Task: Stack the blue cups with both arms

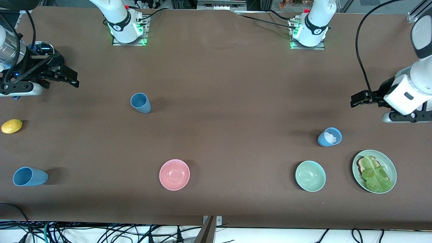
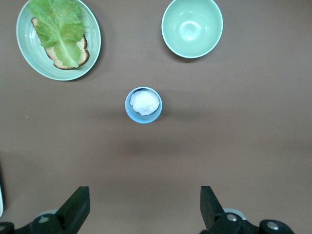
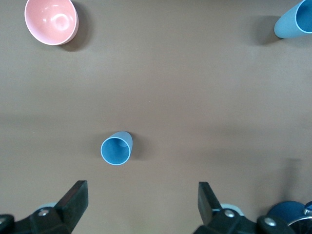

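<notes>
Blue cups stand unstacked, well apart on the desk: one mid-desk, one at the right arm's end, one holding something white near the green bowl. Both claws, left and right, hang released and empty, so all stacking remains.

Bare table surrounds each upright blue cup.

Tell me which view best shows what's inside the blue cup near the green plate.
The left wrist view: it looks straight down into the blue cup, showing a white lump filling its bottom. The front view shows the same cup from a slant, with the white contents only partly visible. The right wrist view does not show that cup at all.
</notes>
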`<state>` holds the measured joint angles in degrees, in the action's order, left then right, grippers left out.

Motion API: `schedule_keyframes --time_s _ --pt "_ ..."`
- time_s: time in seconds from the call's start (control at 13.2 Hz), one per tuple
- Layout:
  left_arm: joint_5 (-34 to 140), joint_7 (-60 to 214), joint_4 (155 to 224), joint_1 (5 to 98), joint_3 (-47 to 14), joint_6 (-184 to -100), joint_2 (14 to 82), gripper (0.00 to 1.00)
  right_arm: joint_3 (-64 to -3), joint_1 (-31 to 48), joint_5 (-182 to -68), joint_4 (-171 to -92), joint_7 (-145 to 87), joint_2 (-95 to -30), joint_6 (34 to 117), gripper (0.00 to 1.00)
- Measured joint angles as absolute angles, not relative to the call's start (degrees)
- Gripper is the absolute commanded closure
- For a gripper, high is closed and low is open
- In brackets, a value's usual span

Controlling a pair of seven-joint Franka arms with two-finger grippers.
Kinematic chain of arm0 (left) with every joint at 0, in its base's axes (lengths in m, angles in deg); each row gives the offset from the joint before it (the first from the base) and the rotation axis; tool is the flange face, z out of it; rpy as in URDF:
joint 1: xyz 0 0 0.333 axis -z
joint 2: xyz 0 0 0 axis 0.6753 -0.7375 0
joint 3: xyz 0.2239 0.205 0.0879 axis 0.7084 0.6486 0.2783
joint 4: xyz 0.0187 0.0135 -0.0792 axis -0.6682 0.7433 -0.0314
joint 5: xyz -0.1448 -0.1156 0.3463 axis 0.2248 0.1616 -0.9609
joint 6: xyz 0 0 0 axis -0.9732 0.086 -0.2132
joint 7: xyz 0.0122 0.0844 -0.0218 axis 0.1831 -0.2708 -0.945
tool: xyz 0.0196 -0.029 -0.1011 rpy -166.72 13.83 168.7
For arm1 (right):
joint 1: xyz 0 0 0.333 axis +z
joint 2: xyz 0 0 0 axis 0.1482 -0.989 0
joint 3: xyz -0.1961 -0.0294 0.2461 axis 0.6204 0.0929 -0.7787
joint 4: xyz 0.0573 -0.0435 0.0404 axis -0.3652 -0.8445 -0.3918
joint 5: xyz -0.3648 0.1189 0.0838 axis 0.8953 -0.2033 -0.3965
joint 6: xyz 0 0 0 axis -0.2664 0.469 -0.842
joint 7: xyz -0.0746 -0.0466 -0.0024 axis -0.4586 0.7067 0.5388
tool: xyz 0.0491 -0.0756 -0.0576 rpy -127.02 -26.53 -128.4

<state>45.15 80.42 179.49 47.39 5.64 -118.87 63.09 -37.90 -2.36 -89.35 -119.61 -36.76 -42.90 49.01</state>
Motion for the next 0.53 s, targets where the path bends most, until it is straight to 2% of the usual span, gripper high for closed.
schedule_keyframes --time_s 0.53 --pt "45.2 80.0 188.0 47.4 5.3 -129.1 61.9 0.0 -37.9 -2.4 -89.3 -120.0 -36.8 -43.3 49.0 0.0"
